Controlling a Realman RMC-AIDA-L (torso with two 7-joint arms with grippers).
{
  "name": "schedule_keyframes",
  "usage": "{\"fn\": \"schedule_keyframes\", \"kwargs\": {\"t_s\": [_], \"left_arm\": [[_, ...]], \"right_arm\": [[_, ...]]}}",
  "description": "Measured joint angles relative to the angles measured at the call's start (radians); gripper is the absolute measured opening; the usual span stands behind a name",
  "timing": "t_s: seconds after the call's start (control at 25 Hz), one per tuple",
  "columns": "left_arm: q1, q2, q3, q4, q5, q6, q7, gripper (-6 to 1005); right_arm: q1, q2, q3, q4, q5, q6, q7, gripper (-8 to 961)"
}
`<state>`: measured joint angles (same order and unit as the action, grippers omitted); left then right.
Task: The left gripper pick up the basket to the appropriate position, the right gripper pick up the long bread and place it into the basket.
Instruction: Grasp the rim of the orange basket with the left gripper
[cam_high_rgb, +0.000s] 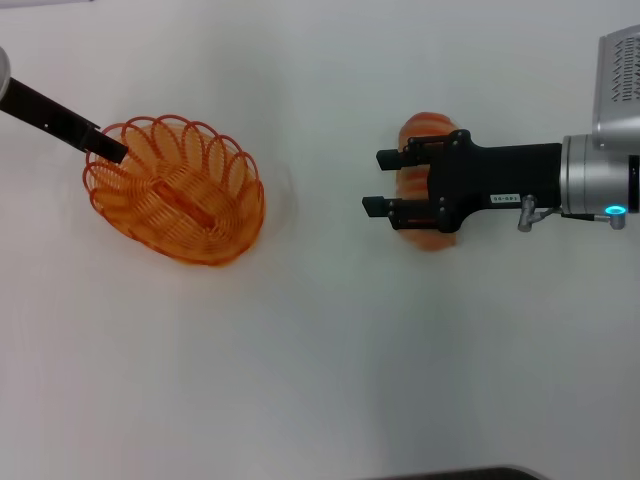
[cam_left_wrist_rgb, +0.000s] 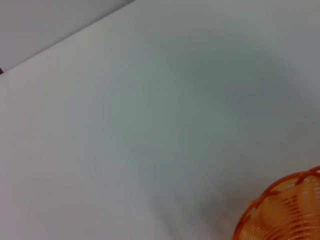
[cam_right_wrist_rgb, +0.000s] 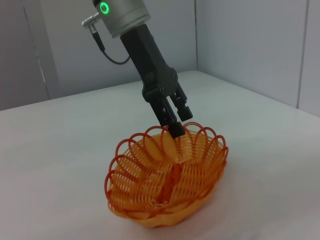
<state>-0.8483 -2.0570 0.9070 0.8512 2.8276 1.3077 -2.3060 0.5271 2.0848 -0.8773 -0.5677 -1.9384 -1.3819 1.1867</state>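
Note:
The orange wire basket is at the left of the white table, tipped a little. It also shows in the right wrist view and at the corner of the left wrist view. My left gripper reaches in from the far left and is shut on the basket's rim, as the right wrist view shows. My right gripper is open and hovers over the long bread. The striped loaf lies under the gripper's body, mostly hidden, not between the fingertips.
The white table stretches between the basket and the bread. Grey walls stand behind the table in the right wrist view. A dark edge shows at the table's near side.

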Motion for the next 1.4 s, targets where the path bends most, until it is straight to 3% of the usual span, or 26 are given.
{"fn": "schedule_keyframes", "kwargs": {"t_s": [0.44, 0.84, 1.08, 1.4], "left_arm": [[-0.001, -0.018, 0.022, -0.008, 0.017, -0.028, 0.006, 716], [0.014, -0.041, 0.084, -0.007, 0.028, -0.061, 0.005, 571], [0.023, -0.043, 0.106, -0.001, 0.028, -0.079, -0.003, 370], [0.035, -0.046, 0.089, 0.058, 0.029, -0.055, -0.074, 207]], "right_arm": [[0.007, 0.0, 0.0, 0.009, 0.001, 0.001, 0.002, 663], [0.012, 0.001, 0.0, 0.011, 0.001, 0.009, 0.004, 663], [0.012, 0.002, 0.0, 0.011, 0.002, 0.011, 0.004, 663], [0.009, 0.004, 0.001, 0.011, 0.018, 0.012, 0.004, 663]]}}
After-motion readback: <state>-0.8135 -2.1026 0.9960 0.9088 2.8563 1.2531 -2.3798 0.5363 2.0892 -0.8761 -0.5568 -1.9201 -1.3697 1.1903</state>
